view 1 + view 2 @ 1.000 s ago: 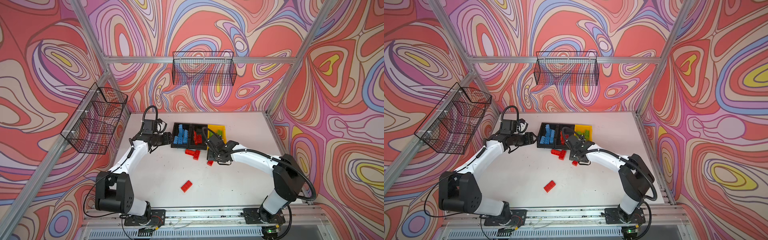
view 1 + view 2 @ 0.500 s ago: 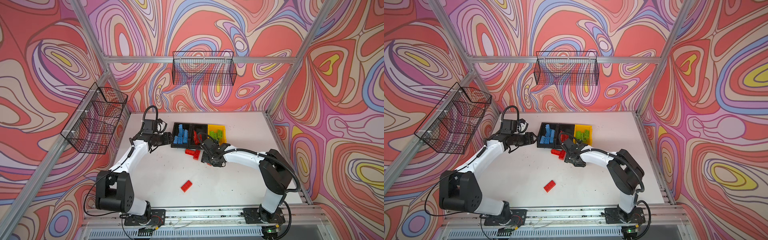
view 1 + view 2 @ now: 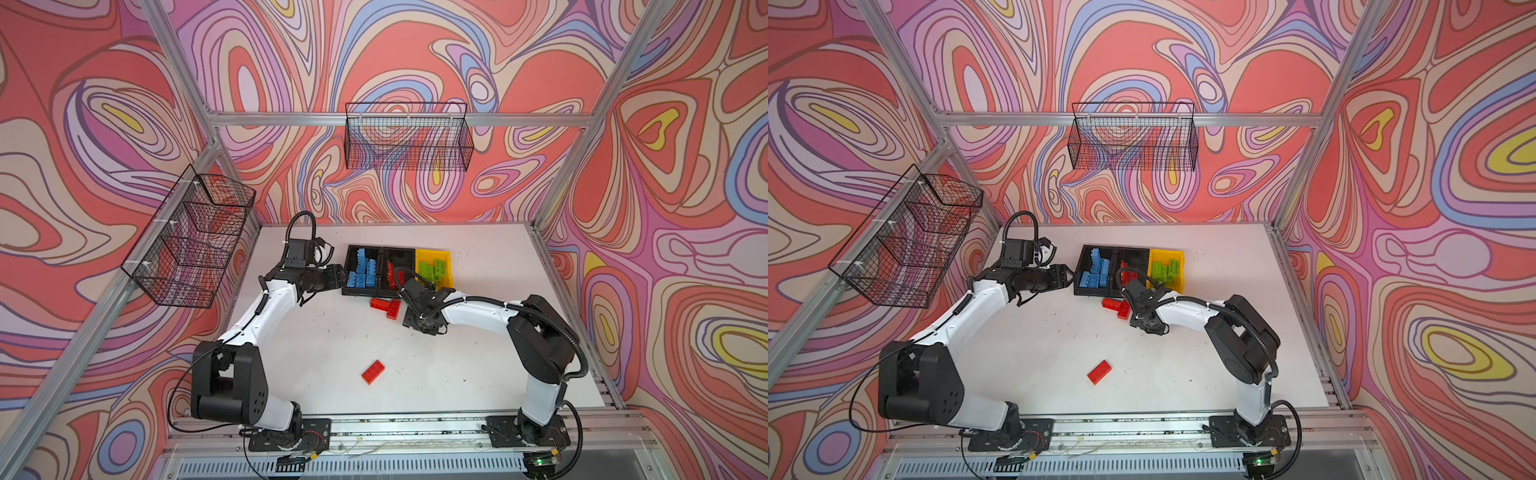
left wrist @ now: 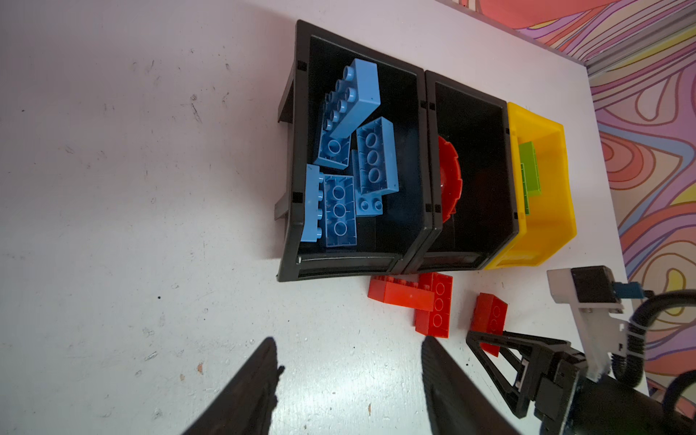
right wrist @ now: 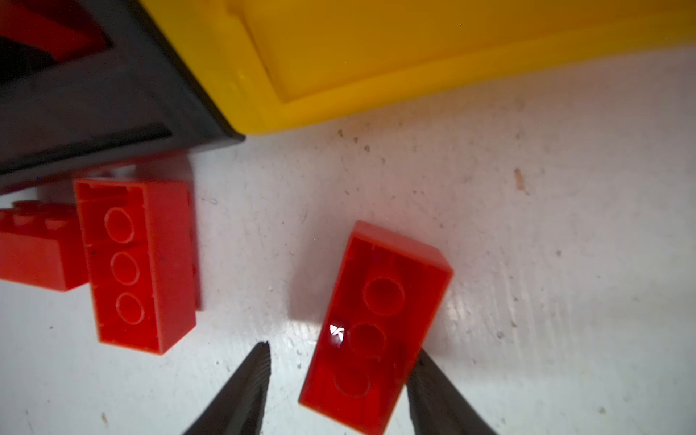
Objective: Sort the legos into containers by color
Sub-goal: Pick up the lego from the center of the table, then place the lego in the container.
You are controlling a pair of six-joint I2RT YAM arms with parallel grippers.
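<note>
Three joined containers stand at the back: a black bin (image 3: 357, 293) with blue legos (image 3: 363, 272), a black bin (image 3: 409, 253) with red legos (image 3: 392, 274), and a yellow bin (image 3: 446, 282) with green legos (image 3: 432, 268). Two red bricks (image 3: 385, 305) touch each other just in front of the bins. A third red brick (image 5: 376, 320), underside up, lies between the fingers of my right gripper (image 5: 342, 348). That gripper is open: one finger meets the brick's side, the other stands apart. My left gripper (image 4: 348, 339) is open and holds nothing, left of the blue bin.
A lone red brick (image 3: 372, 372) lies near the table's front middle. Black wire baskets hang on the back wall (image 3: 409, 143) and the left wall (image 3: 191, 245). Metal frame rails edge the white table (image 3: 478, 374).
My right arm has swung left and brought its gripper down around the red brick in front of the bins, and its jaws have narrowed. The left arm has not moved.
</note>
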